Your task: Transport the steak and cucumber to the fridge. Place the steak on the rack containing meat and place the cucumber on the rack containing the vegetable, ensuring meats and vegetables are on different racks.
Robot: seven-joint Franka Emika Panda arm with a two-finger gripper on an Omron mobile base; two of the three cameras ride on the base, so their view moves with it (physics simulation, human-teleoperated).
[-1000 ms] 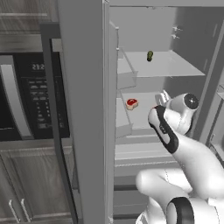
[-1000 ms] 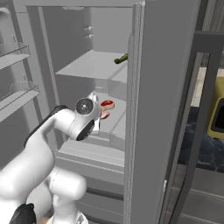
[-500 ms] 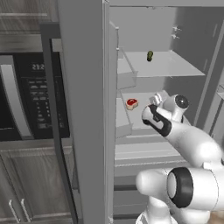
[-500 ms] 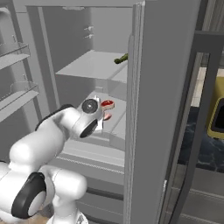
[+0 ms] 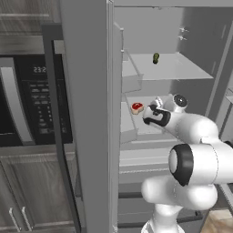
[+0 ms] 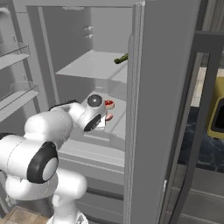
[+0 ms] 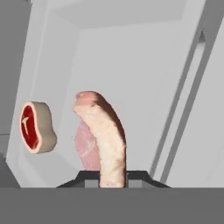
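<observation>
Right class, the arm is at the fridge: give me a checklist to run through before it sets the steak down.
1. Fridge door open, racks reachable: ok.
2. Steak gripped: ok, the tool is shut on it, and the slab stands up between the fingers.
3. Target rack holds meat: ok, a red meat piece lies on the middle shelf.
4. Vegetable on another rack: ok, the green vegetable sits on the upper shelf.
5. Landing spot free beside the red meat piece: ok.
6. Steak low enough to release: cannot tell.
</observation>
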